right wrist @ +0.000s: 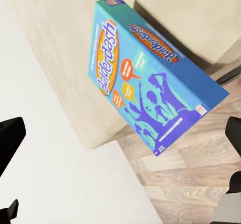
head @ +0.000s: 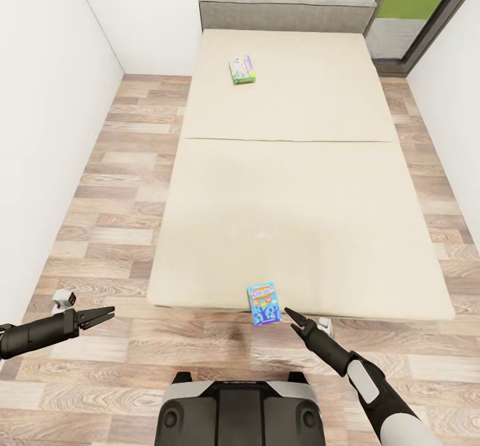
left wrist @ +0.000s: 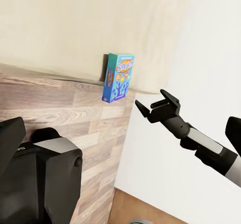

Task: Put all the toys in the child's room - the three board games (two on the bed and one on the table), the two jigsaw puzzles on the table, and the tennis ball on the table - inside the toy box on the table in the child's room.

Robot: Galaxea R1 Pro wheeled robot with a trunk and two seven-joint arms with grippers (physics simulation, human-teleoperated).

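Right fingers [head: 291,319] spread beside blue board game [head: 263,304] overhanging bed [head: 300,186].

The bed [head: 293,199], a plain cream mattress with a seam across it, stood on the wood-plank floor [head: 113,166]. A green-edged board game [head: 242,70] lay flat on its far half, left of centre. A blue board game [head: 263,303] overhung its near edge.

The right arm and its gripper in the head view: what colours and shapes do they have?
The right arm has a light grey outer shell with a white band, then a black tubular wrist. The right gripper is black, with two slim pointed fingers. No cables or markings are visible.
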